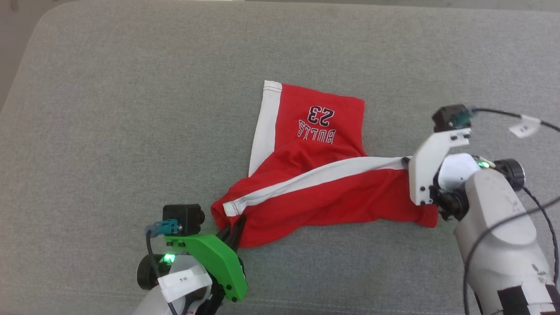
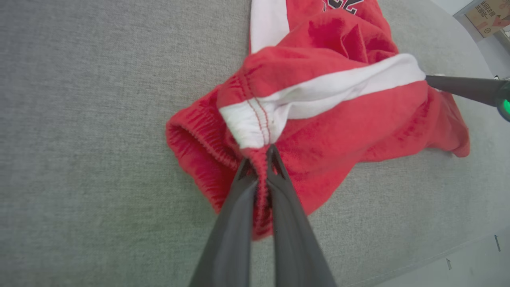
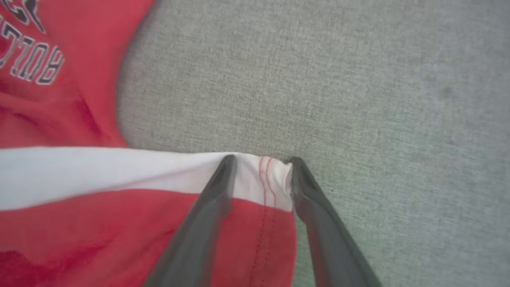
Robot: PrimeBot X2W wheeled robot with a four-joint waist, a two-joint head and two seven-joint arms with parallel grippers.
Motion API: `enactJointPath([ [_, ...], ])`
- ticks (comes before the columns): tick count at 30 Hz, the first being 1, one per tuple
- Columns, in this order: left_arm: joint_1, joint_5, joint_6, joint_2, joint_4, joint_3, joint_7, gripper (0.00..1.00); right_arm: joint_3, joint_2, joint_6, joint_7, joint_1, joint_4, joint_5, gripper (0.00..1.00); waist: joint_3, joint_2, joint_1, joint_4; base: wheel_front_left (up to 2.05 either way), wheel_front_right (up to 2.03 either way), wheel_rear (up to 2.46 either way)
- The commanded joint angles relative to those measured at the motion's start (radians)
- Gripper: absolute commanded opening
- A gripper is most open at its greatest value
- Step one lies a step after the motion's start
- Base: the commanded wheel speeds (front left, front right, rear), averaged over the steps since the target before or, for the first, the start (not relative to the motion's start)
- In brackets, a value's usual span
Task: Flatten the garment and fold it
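Left pincer (image 2: 259, 156) clamps "BULLS 23" garment (image 1: 332, 197); right pincer (image 3: 261, 162) gapes astride it.

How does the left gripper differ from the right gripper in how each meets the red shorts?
The left gripper is pinched shut on a red waistband fold of the shorts; the right gripper is open, straddling the white-striped hem. The left gripper's mount is green, the right gripper's white. Both sit at ends of the same white stripe.
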Motion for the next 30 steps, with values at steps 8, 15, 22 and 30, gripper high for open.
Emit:
enactJointPath([
  [8,-0.026,-0.007,-0.022,0.022,-0.025,0.006,-0.014,0.0,0.047,0.008,-0.001,0.073,0.014,-0.058,0.006,0.0,-0.026,0.0,0.0,-0.022,0.0,0.0,0.0],
  [15,-0.141,-0.08,-0.093,0.051,-0.126,0.057,0.023,0.0,0.116,-0.038,-0.001,0.078,-0.042,-0.26,0.046,0.0,-0.032,0.0,0.0,-0.046,0.0,0.0,0.0],
  [22,-0.457,-0.212,-0.109,0.053,-0.115,0.162,0.158,0.0,0.172,-0.133,-0.001,0.083,-0.26,-0.38,0.052,0.0,0.058,0.0,0.0,-0.066,0.0,0.0,0.0],
  [30,-0.906,-0.108,-0.094,0.064,0.094,0.212,0.123,0.0,0.169,-0.159,-0.001,-0.027,-0.59,-0.319,-0.003,0.0,0.202,0.0,0.0,-0.097,0.0,0.0,0.0],
])
